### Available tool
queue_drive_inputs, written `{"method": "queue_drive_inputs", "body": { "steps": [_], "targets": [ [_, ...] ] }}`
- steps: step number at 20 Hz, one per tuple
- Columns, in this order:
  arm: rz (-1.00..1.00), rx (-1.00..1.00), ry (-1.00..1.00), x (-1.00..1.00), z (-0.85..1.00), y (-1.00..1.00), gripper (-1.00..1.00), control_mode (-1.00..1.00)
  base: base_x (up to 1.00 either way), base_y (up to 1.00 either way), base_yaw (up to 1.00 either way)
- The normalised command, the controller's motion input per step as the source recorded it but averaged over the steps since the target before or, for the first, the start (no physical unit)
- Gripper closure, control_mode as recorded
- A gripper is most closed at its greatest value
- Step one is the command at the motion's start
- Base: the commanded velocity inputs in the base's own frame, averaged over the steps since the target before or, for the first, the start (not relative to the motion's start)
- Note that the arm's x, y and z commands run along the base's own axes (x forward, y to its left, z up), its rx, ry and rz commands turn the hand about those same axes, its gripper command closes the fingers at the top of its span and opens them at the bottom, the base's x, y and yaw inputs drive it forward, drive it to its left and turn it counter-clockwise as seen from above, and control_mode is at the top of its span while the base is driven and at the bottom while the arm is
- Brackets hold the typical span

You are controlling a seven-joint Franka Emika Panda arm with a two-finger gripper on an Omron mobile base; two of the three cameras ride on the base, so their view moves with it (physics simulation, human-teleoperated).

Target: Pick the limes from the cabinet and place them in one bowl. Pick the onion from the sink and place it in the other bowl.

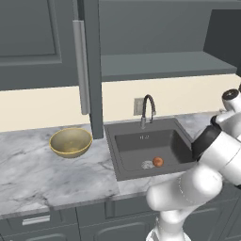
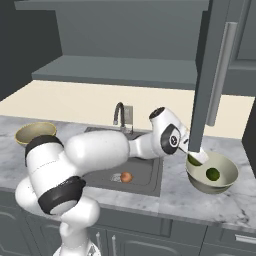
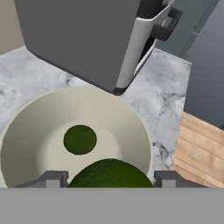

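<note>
Held close before the hand camera, one lime [image 3: 109, 173] sat between the two dark finger tips of the gripper [image 3: 108, 177], which was closed around it. Just beyond it lay a second lime [image 3: 80, 139] on the floor of the pale cream-grey bowl [image 3: 26, 127]. That made two limes in all, one held above the bowl and one resting inside it.

From the right base view, the counter [image 2: 235, 210] carried things in this order, left to right. Near its left end sat the golden-tan bowl [image 2: 35, 133], with nothing visible inside. Next came the sink [image 2: 145, 172], sunk into the middle of the counter, with its curved dark faucet [image 2: 119, 112] at the back edge. One onion [image 2: 126, 177] lay on the basin floor, near the front wall. Toward the right end stood the pale bowl, close to the counter's front edge, with a lime resting in it and the gripper poised over its left rim.

Above the counter, the cabinet [image 2: 130, 70] stood open, showing its grey shelf. Its door [image 2: 212, 75] hung outward over the pale bowl, and one long silver handle [image 2: 220, 75] ran down it.

White arm segments reached from the lower left across the sink toward the pale bowl.
</note>
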Motion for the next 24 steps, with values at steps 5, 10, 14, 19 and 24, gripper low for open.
{"method": "queue_drive_inputs", "body": {
  "steps": [5,10,14,19,24],
  "targets": [
    [0.0,0.07,0.0,0.18,-0.22,-0.14,1.0,-1.0,0.0,0.0,0.0],
    [0.0,0.05,0.0,0.18,-0.2,-0.14,1.0,-1.0,0.0,0.0,0.0],
    [0.0,0.04,0.0,0.19,-0.2,-0.15,1.0,-1.0,0.0,0.0,0.0],
    [0.0,0.05,0.0,0.19,-0.21,-0.14,1.0,-1.0,0.0,0.0,0.0],
    [0.0,0.05,0.0,0.19,-0.18,-0.14,1.0,-1.0,0.0,0.0,0.0]
  ]
}}
